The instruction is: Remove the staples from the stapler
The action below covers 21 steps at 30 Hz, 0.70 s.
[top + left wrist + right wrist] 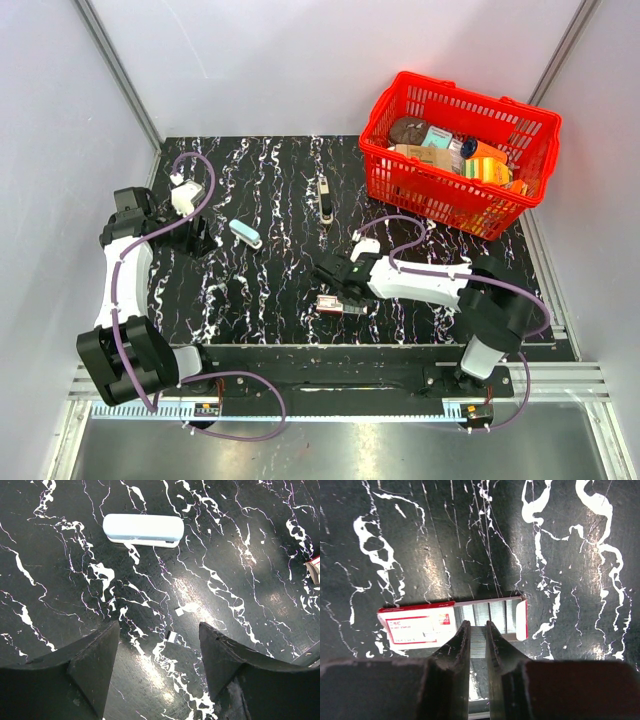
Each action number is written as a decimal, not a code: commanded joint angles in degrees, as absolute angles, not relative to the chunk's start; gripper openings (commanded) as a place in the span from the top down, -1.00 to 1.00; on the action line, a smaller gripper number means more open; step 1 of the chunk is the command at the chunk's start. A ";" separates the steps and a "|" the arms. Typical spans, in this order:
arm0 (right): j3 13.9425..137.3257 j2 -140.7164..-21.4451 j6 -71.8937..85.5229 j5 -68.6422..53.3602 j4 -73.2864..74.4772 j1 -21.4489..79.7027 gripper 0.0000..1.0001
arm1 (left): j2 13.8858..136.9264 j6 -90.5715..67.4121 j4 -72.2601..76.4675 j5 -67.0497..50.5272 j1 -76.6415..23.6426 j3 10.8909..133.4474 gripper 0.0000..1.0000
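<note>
The stapler (143, 530) lay flat on the table (240, 580) just ahead of the left gripper (160, 630) — jaws spread wide, likely to take it — while the right gripper (477, 625) pinched a staple strip (478, 650) at the open box (417, 625) — apparently stowing it.

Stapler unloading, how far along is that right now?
Done, apparently: a strip is already out, and the stapler lies closed on the table, untouched. In hand: the right jaws pinch a strip of staples at the open red-and-white box. Left: probably setting that strip into the box. The left jaws stand open, short of the stapler. Whether staples remain inside it can't be seen.
</note>
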State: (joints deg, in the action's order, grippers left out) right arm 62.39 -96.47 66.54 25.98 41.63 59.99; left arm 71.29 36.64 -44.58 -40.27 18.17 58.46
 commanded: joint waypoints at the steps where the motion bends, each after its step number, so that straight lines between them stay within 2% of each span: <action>1: 63.02 -97.91 68.73 29.00 43.42 60.91 1.00 | 69.79 38.23 -44.21 -40.17 18.11 57.74 -0.38; 21: 64.34 -99.93 66.53 28.83 42.54 62.31 1.00 | 69.96 38.67 -44.30 -40.43 18.11 57.22 -0.39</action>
State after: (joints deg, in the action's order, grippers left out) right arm 62.43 -99.42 66.67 26.09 42.30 61.32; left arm 71.29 37.47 -44.58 -40.03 18.17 57.58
